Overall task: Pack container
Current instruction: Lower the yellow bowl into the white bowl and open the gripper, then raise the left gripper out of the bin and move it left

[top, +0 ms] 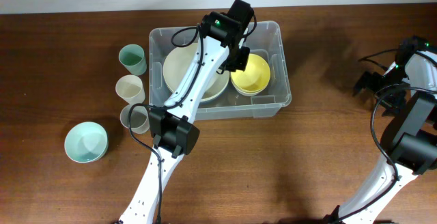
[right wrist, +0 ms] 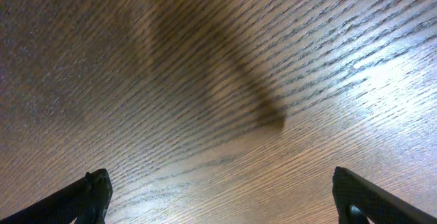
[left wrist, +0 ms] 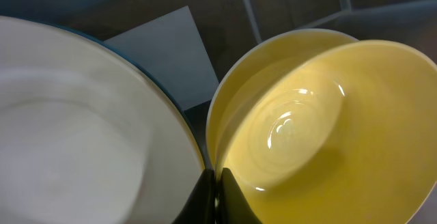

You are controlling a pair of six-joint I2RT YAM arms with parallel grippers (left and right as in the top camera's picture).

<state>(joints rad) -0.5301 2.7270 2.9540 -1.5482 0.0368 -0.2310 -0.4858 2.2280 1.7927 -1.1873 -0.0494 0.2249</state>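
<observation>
The clear container (top: 285, 80) stands at the table's middle back. Inside it a cream plate (top: 179, 68) lies on the left and a yellow bowl (top: 255, 75) on the right. My left gripper (top: 240, 59) reaches down into the container between them. In the left wrist view its jaws (left wrist: 217, 175) are pinched together on the rim of the yellow bowl (left wrist: 328, 135), which sits tilted in a second yellow bowl (left wrist: 231, 111). The cream plate (left wrist: 68, 142) and the container's white label (left wrist: 171, 53) lie beside it. My right gripper (top: 372, 87) hovers open over bare wood (right wrist: 222, 183), holding nothing.
Left of the container stand a green cup (top: 132, 59), a cream cup (top: 130, 87) and a pale cup (top: 135, 118), the last close to my left arm's elbow. A mint bowl (top: 87, 143) sits at the front left.
</observation>
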